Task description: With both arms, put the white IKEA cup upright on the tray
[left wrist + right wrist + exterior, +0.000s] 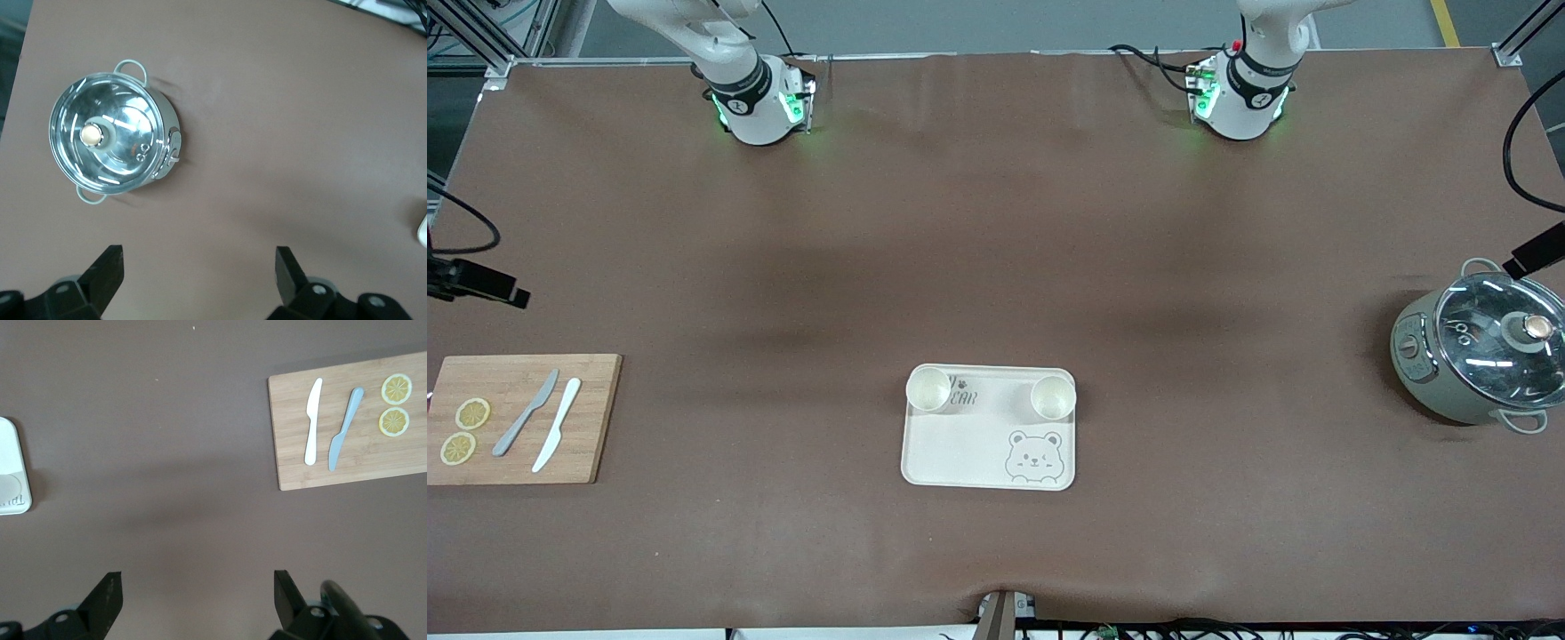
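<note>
My two white cups (928, 389) (1053, 396) upright on tray (960, 444), frame centre; left hand (199, 273) and right hand (197, 597) wide, seemingly empty.

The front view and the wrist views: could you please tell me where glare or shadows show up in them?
Front view: soft dark shadow patches on the brown table cover, and glare on the round glass pot lid. Left wrist view: bright streaks across the same lid. Right wrist view: even light, with a faint shadow beside the cream rectangular tray.

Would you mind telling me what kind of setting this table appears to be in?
Probably a robotics lab staging kitchen chores: a brown-covered table with aluminium framing, holding a bear tray, a lidded pot and a cutting board.
</note>
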Motion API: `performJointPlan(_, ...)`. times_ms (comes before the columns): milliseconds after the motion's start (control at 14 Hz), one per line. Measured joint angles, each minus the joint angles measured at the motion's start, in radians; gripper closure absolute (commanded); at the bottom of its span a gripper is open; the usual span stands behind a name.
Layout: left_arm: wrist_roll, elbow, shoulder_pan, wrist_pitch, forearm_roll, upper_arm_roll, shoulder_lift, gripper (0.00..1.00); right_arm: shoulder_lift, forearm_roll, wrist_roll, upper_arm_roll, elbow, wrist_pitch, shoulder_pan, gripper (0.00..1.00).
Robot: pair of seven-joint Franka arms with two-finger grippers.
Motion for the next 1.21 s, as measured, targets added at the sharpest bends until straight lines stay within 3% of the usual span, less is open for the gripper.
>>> performJointPlan(357, 0.136, -0.001, 0.032, -0.025, -0.012, 0.000, -0.018, 0.00, -0.187, -0.001, -0.001, 0.008, -0.165, 0.030, 0.000, 0.00)
performJointPlan(714, 0.221, -0.013, 0.020, -0.030, -0.058, -0.001, -0.055, 0.00, -0.209, -0.002, -0.002, 0.012, -0.197, 0.002, 0.000, 0.00)
performJointPlan(1214, 0.218, -0.192, -0.228, -0.031, -0.072, 0.169, -0.207, 0.00, -0.209, -0.066, -0.003, 0.022, -0.145, 0.008, 0.021, 0.00)
